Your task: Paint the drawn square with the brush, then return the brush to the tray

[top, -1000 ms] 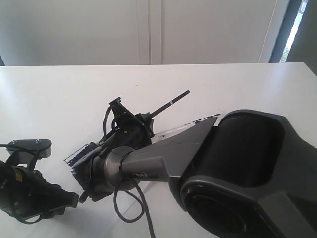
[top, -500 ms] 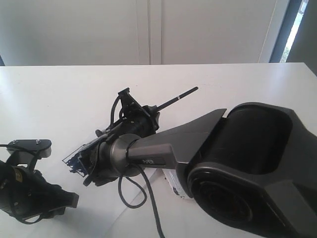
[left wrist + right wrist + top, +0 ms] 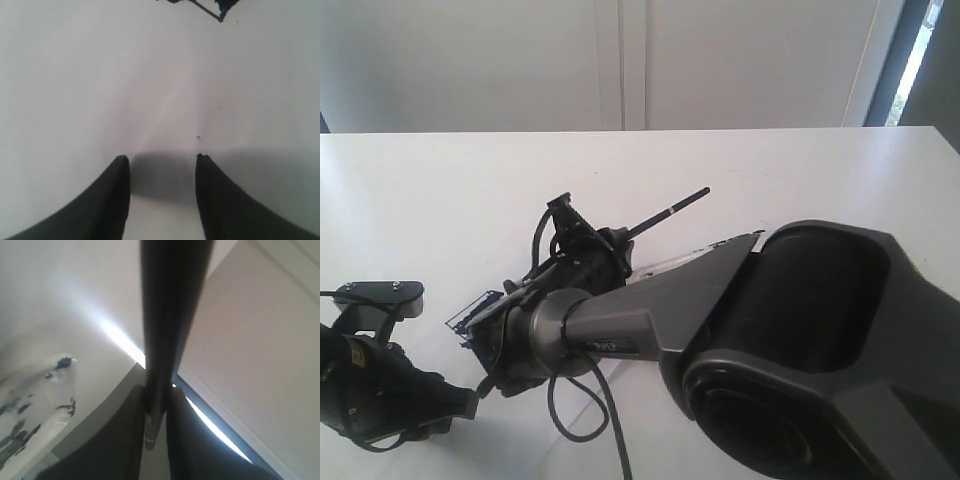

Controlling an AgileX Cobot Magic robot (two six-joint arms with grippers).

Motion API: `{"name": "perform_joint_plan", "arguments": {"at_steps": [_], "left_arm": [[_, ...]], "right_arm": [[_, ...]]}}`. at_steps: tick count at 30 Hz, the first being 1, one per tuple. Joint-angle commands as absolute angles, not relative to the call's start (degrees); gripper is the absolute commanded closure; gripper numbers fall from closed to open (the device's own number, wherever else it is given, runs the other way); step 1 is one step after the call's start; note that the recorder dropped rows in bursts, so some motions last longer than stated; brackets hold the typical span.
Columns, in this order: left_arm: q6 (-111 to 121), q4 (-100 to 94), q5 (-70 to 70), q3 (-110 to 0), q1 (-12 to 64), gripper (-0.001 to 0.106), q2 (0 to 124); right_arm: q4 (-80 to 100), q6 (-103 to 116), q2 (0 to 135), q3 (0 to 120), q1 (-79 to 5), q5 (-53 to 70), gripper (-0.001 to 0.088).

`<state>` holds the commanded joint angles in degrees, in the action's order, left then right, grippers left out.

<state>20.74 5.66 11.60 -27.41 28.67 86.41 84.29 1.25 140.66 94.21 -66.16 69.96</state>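
Sticking out at a slant above the white table (image 3: 440, 190), the brush (image 3: 670, 208) is just beside the paint-splattered tray (image 3: 472, 314). Pale wall panels (image 3: 470, 60) behind, bright window strip (image 3: 912, 50) off to the right. Right gripper (image 3: 156, 395) has its jaws narrow, pinched on the brush handle. Left gripper (image 3: 160, 162) is low over the table, jaws apart, nothing between them.

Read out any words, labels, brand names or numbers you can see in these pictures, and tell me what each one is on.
Pale marking on the right arm's grey forearm: too small and blurred to read.
Nothing else: no text shows on the brush, the tray or the white table.
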Motion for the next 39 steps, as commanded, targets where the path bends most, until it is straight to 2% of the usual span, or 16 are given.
{"name": "perform_joint_plan", "arguments": {"at_steps": [19,28,39], "left_arm": [[20.74,5.66,11.60,-27.41,28.67,0.057,86.41],[20.74,5.66,11.47,-27.41,28.67,0.057,86.41],[20.74,5.66,11.10,-27.41,28.67,0.057,86.41]], "right_arm": [[86.19,1.25,141.03,94.21,-62.24,69.96,0.0868],[86.08,3.42,137.12,95.30,-63.17,69.96,0.0868],[70.68,1.38,131.76,95.17,-67.95,69.96,0.0868]]}}
